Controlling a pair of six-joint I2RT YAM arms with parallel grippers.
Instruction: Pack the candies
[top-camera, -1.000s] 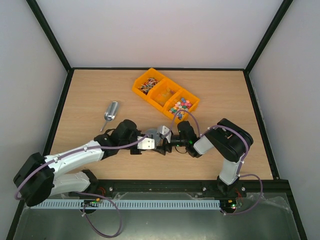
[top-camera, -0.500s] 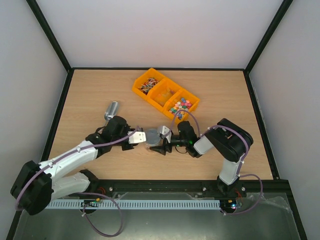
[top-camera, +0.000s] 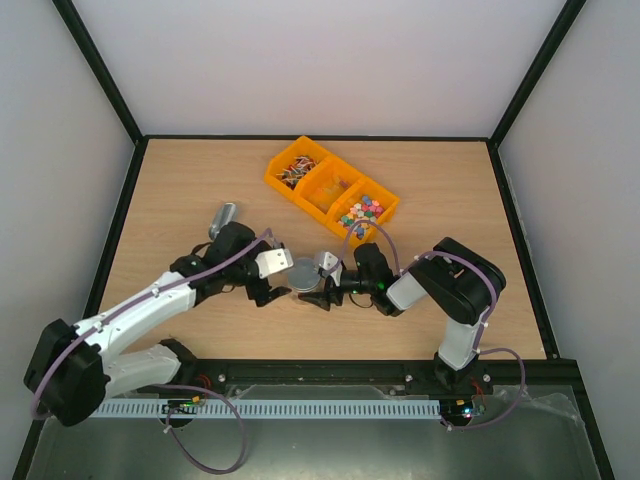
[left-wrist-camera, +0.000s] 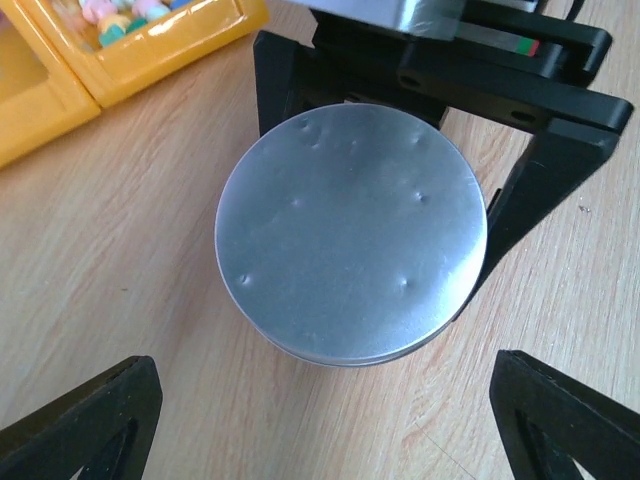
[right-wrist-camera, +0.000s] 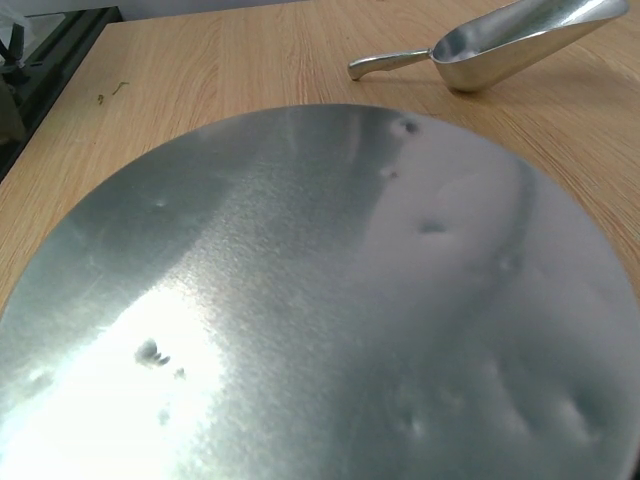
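Worryingly, with the left gripper (left-wrist-camera: 330, 415) spread wide, only the right gripper (top-camera: 318, 282) pinches the grey tin (left-wrist-camera: 350, 230), which may tip if nudged.

Two arms meet above the table (top-camera: 450, 190).
Grey disc (top-camera: 304, 274) sits between left gripper (top-camera: 280, 280) and right gripper (top-camera: 318, 282); candies (top-camera: 362, 211) lie in the orange tray (top-camera: 305, 207) behind.

Around the round tin (left-wrist-camera: 350, 230): the right gripper (top-camera: 315, 281) closes off its right side, the left gripper (top-camera: 270, 279) stands at its left, the yellow tray (top-camera: 300, 203) lies behind, and the near side is free.
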